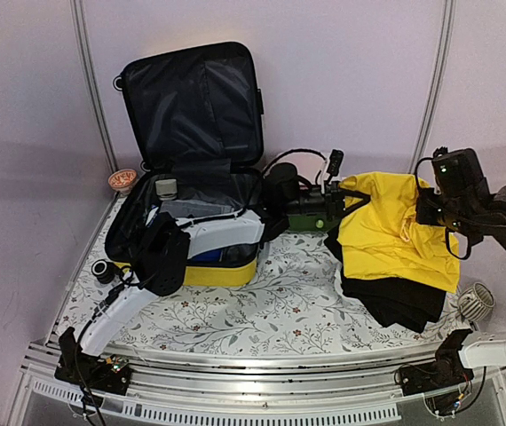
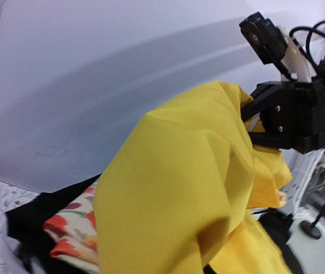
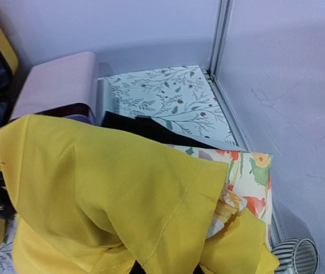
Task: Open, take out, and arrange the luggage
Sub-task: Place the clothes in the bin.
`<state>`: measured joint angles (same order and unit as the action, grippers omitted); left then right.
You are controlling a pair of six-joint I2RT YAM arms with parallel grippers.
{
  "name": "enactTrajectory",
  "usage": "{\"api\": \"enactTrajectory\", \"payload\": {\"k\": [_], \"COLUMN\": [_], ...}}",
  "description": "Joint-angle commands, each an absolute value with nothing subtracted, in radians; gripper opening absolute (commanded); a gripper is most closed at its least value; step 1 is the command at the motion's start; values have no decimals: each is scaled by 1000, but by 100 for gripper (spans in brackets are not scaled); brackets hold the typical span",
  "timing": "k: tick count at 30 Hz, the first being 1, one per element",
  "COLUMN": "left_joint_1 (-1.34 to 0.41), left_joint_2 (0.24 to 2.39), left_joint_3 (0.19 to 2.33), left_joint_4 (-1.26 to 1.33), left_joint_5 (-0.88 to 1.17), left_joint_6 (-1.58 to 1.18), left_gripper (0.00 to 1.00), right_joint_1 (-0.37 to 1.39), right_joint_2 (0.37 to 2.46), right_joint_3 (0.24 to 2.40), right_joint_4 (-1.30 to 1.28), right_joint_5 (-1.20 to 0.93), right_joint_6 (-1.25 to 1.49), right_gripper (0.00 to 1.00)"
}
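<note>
The luggage (image 1: 222, 271), a yellow hard-shell case, lies open at the left of the table, its black-lined lid (image 1: 195, 102) standing upright. A yellow garment (image 1: 395, 226) hangs spread between both grippers over a pile of black clothes (image 1: 399, 302). My left gripper (image 1: 338, 192) is at the garment's left corner; cloth (image 2: 174, 188) fills the left wrist view and hides the jaws. My right gripper (image 1: 423, 206) is shut on the garment's right side, its black fingers (image 2: 252, 108) going into the fabric. The garment (image 3: 105, 194) also covers the jaws in the right wrist view.
A floral cloth (image 3: 248, 177) lies folded under the garment on the black pile. A small patterned bowl (image 1: 122, 180) sits left of the case, a black cylinder (image 1: 104, 271) nearer. A ribbed white object (image 1: 476, 303) stands at the right edge. A lilac box (image 3: 54, 85) is behind.
</note>
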<state>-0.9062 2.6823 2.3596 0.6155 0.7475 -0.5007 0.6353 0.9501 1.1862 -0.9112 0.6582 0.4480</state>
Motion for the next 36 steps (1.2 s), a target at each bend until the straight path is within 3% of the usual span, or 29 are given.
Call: {"api": "enactTrajectory", "payload": {"k": [1, 2, 4, 6, 8, 9, 12, 20, 22, 24, 27, 31, 36], "left_joint_1": [-896, -894, -887, -879, -874, -874, -875, -879, -882, -887, -897, -905, -899], "left_joint_2": [2714, 2712, 2688, 2644, 2582, 2543, 2427, 2163, 2112, 2072, 2019, 1933, 1830], "left_joint_3": [2418, 2421, 2410, 2372, 2308, 2268, 2114, 1912, 1873, 1847, 1812, 1748, 1677], "left_joint_4": [716, 707, 691, 672, 664, 656, 646, 406, 385, 367, 339, 324, 230], "left_joint_5": [610, 596, 578, 553, 538, 525, 485, 238, 233, 251, 261, 247, 158], "left_joint_6": [-537, -539, -531, -521, -498, -483, -421, -287, -269, -256, -252, -235, -218], "left_gripper": [42, 56, 68, 78, 86, 94, 98, 98, 98, 95, 89, 86, 87], "right_joint_1": [519, 486, 441, 428, 425, 423, 397, 366, 366, 365, 365, 362, 234], "right_joint_2": [964, 968, 990, 1032, 1081, 1099, 1128, 1148, 1137, 1128, 1138, 1179, 1190], "right_joint_3": [1104, 1097, 1101, 1125, 1166, 1186, 1228, 1375, 1435, 1475, 1467, 1352, 1157], "right_joint_4": [-730, -699, -639, -609, -612, -616, -620, -662, -679, -696, -670, -493, -210], "right_joint_5": [679, 653, 624, 633, 693, 728, 760, 884, 747, 459, -14, -282, -561], "right_joint_6": [385, 360, 321, 272, 233, 210, 166, 91, 79, 69, 125, 273, 423], "right_gripper": [11, 17, 31, 58, 71, 76, 84, 90, 86, 80, 62, 7, 1]}}
